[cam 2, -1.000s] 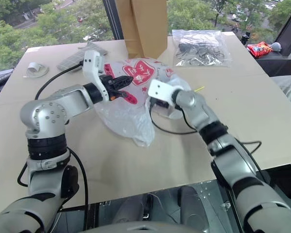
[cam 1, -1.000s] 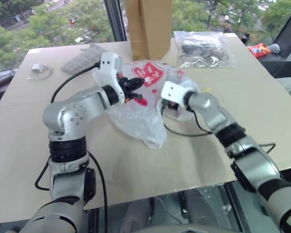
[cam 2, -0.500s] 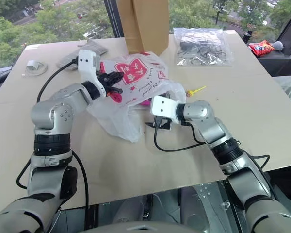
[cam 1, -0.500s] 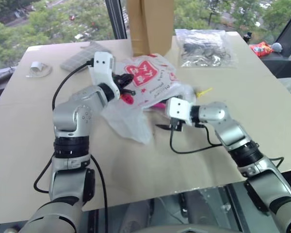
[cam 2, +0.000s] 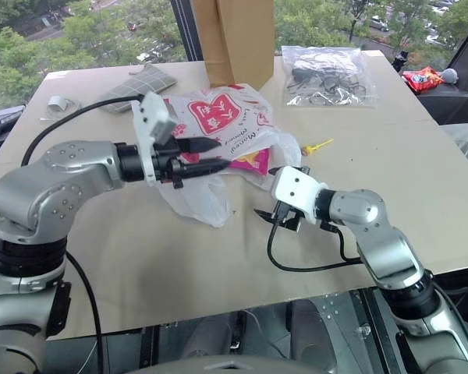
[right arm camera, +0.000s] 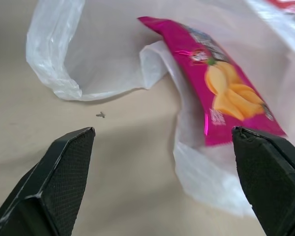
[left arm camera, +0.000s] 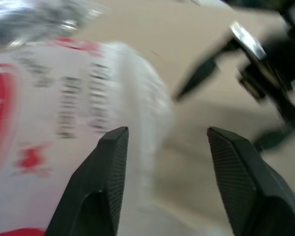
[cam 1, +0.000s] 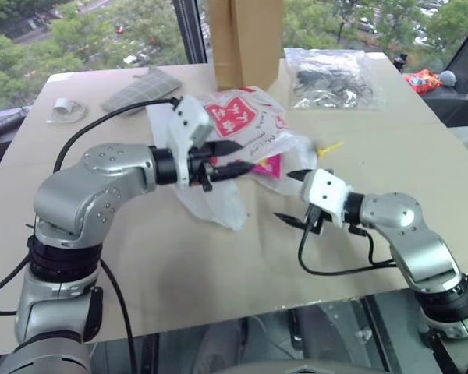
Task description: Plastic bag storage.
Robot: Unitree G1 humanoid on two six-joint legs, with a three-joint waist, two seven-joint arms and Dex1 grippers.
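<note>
Plastic bag half hides a pink chip packet; left gripper and right gripper gape empty

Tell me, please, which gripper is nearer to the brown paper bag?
Left. The left gripper hangs over the plastic bag, just in front of the paper bag; the right gripper is farther away, off to the plastic bag's right.

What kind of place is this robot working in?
Probably an upper-floor lab or office test setup: a plain board tabletop stands against large windows overlooking treetops, with a plastic bag, brown paper bag and clear zip bag laid out.
</note>
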